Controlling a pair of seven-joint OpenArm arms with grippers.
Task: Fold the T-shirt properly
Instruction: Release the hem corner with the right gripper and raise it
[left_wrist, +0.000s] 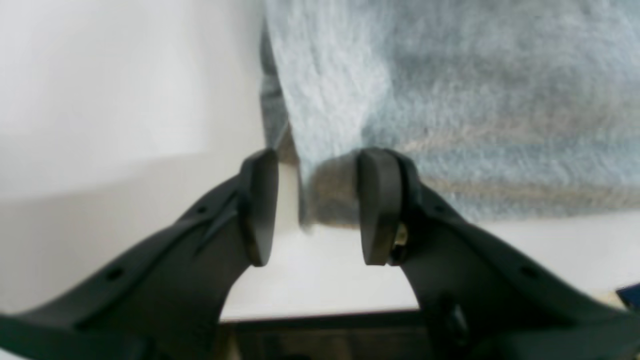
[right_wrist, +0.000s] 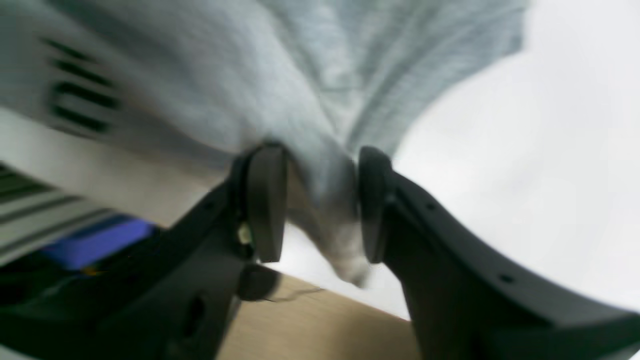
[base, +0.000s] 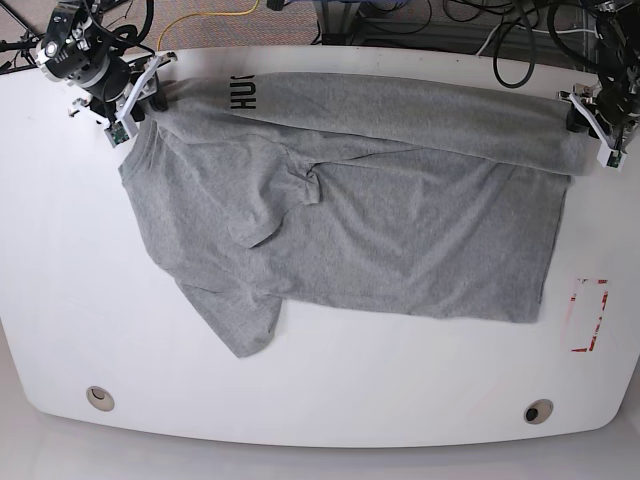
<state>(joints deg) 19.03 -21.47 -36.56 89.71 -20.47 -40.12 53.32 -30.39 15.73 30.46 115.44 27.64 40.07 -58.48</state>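
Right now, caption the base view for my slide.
Both grippers, right gripper and left gripper, pinch the grey T-shirt along its far folded edge.

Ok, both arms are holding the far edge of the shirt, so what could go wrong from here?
1. The left gripper seems to pinch only a corner of the T-shirt, so it might slip free.
2. The sleeve lies spread, the middle bunched; folding could trap wrinkles.
3. Uneven pulling from the right gripper may skew the fold.
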